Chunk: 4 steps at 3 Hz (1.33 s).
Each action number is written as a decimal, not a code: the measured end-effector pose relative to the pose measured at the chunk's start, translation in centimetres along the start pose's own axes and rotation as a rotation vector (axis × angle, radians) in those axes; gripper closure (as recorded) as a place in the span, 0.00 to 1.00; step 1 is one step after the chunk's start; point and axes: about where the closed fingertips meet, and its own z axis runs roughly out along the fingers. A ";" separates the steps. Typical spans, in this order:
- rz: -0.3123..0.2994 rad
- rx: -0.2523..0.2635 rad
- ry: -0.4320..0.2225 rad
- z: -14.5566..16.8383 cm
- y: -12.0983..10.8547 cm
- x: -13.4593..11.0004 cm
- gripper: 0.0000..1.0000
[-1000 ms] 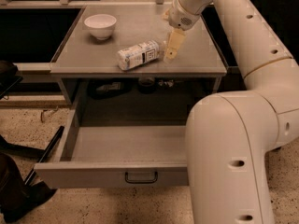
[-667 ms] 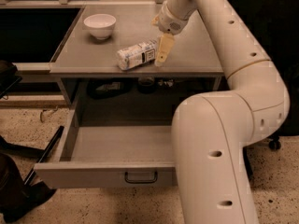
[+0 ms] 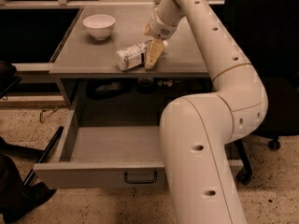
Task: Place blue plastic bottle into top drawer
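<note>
A: Where's the small pale-blue plastic bottle (image 3: 132,58)?
B: On its side on the grey tabletop (image 3: 88,55), the wide grey metal drawer (image 3: 112,146) open below it
A: The white arm (image 3: 210,41)?
B: Bent down over it; cream gripper (image 3: 153,59) pointing down at the bottle's right end, grip I cannot tell
</note>
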 end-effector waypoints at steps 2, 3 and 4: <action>0.000 0.000 0.000 0.0 0.0 0.0 0.65; 0.006 -0.012 -0.006 -1.0 0.9 0.1 0.88; 0.022 -0.052 -0.054 -3.0 3.4 -0.7 1.00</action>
